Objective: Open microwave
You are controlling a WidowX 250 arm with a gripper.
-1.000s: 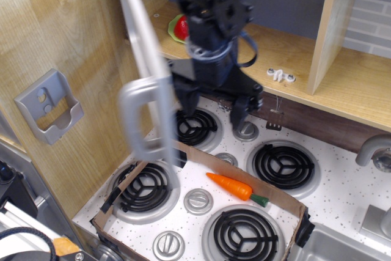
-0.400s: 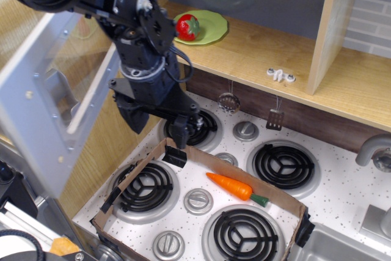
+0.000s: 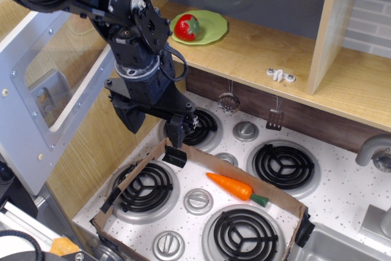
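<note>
Microwave [image 3: 46, 99] door hanging wide open at far left — flat silver-grey frame, see-through window, tiny screws along edge. Black end effector [image 3: 154, 123] hovering just right of door, fingers spread apart, gripping nothing. White speckled bench [image 3: 342, 181] showing four black coil burners, round silver knobs. Bumpy orange carrot [image 3: 235, 187] lying between burners, inside low brown cardboard wall [image 3: 244, 178]. Red strawberry [image 3: 186, 27] sitting on green plate [image 3: 211, 25] — both on wooden shelf [image 3: 275, 50] above.
</note>
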